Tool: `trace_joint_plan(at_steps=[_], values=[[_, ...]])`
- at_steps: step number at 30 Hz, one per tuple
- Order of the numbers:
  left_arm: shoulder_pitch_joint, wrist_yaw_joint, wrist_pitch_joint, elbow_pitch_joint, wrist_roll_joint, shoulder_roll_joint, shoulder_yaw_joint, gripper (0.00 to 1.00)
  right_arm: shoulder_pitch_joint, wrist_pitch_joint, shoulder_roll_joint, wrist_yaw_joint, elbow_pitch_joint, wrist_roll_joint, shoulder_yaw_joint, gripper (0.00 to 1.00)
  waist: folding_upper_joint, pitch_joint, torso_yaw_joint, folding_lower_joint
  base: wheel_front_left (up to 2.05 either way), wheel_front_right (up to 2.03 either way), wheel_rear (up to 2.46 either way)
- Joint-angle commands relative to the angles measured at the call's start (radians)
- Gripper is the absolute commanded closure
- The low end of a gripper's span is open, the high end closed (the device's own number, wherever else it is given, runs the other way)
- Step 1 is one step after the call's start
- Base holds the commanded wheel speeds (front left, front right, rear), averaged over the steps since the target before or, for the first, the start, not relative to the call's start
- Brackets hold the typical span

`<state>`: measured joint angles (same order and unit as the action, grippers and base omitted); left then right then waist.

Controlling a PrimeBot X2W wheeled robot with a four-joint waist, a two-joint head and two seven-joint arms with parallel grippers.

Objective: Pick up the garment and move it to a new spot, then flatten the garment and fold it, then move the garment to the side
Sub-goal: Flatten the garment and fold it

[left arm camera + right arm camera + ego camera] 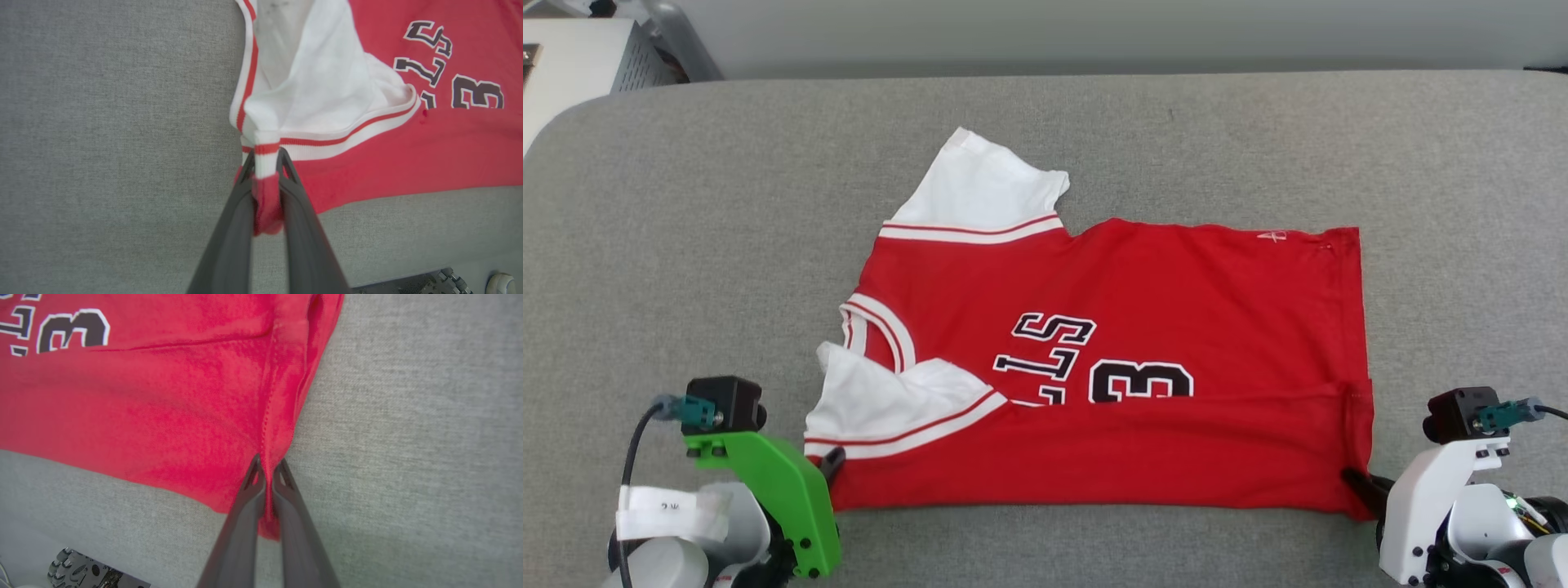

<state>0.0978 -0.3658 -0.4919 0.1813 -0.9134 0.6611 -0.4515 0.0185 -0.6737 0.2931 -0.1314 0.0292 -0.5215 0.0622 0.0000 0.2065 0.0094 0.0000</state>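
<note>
The red jersey T-shirt (1160, 278) lies flat on the grey fabric surface (686, 245), stretched between the two claws, its near edge folded over. Left gripper (266, 157): fingers pinching the striped sleeve corner at their tips. Right gripper (267, 467): fingers pressed together on the hem corner, red cloth bunched between them.
</note>
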Motion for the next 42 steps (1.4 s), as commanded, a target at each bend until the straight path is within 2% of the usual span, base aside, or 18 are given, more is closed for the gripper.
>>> trace_joint_plan(at_steps=[1, 12, 22, 23, 24, 25, 26, 27, 28, 33, 42], values=[[-0.030, -0.011, 0.011, 0.010, -0.001, 0.013, 0.003, 1.00, -0.014, -0.007, 0.007, 0.001, 0.006, 0.005, 0.007, 1.00, 0.0000, -0.044, -0.013, 0.0000, 0.00, 0.00, 0.00], [-0.224, -0.058, 0.011, 0.051, -0.052, 0.037, 0.010, 1.00, -0.116, -0.042, 0.019, 0.001, -0.013, -0.009, 0.032, 1.00, 0.0000, -0.158, -0.010, 0.0000, 0.00, 0.00, 0.00], [-0.223, -0.013, 0.037, -0.047, -0.094, -0.031, -0.004, 1.00, -0.181, -0.034, -0.024, 0.001, -0.021, -0.003, 0.012, 0.99, 0.0000, -0.151, -0.007, 0.0000, 0.00, 0.00, 0.00], [-0.217, -0.008, 0.040, -0.063, -0.098, -0.040, -0.005, 1.00, -0.181, -0.027, -0.027, 0.001, -0.020, 0.000, 0.011, 0.61, 0.0000, -0.150, -0.008, 0.0000, 0.00, 0.00, 0.00], [-0.212, -0.005, 0.044, -0.075, -0.099, -0.047, -0.005, 1.00, -0.182, -0.023, -0.031, 0.001, -0.017, -0.001, 0.009, 0.10, 0.0000, -0.149, -0.008, 0.0000, 0.00, 0.00, 0.00], [-0.205, -0.002, 0.050, -0.089, -0.100, -0.055, -0.005, 0.69, -0.182, -0.016, -0.031, 0.001, -0.017, 0.001, 0.010, 0.00, 0.0000, -0.149, -0.009, 0.0000, 0.00, 0.00, 0.00], [-0.202, 0.001, 0.052, -0.099, -0.102, -0.061, -0.005, 0.55, -0.181, -0.004, -0.029, 0.001, -0.020, 0.005, 0.012, 0.00, 0.0000, -0.149, -0.009, 0.0000, 0.00, 0.00, 0.00], [-0.197, 0.006, 0.057, -0.109, -0.102, -0.066, -0.005, 0.07, -0.181, 0.013, -0.032, 0.001, -0.022, 0.005, 0.010, 0.00, 0.0000, -0.150, -0.009, 0.0000, 0.00, 0.00, 0.00], [-0.190, 0.010, 0.066, -0.114, -0.100, -0.070, -0.003, 0.00, -0.179, 0.033, -0.032, 0.001, -0.027, 0.013, 0.008, 0.00, 0.0000, -0.151, -0.009, 0.0000, 0.00, 0.00, 0.00], [-0.161, 0.018, 0.115, -0.121, -0.072, -0.074, 0.010, 0.00, -0.155, 0.177, -0.052, 0.001, -0.061, 0.072, -0.018, 0.00, 0.0000, -0.159, -0.009, 0.0000, 0.00, 0.00, 0.00], [-0.072, 0.018, 0.233, -0.083, 0.039, -0.075, 0.016, 0.00, -0.097, 0.444, -0.139, 0.001, -0.134, 0.207, -0.096, 0.00, 0.0000, -0.165, -0.022, 0.0000, 0.00, 0.00, 0.00]])
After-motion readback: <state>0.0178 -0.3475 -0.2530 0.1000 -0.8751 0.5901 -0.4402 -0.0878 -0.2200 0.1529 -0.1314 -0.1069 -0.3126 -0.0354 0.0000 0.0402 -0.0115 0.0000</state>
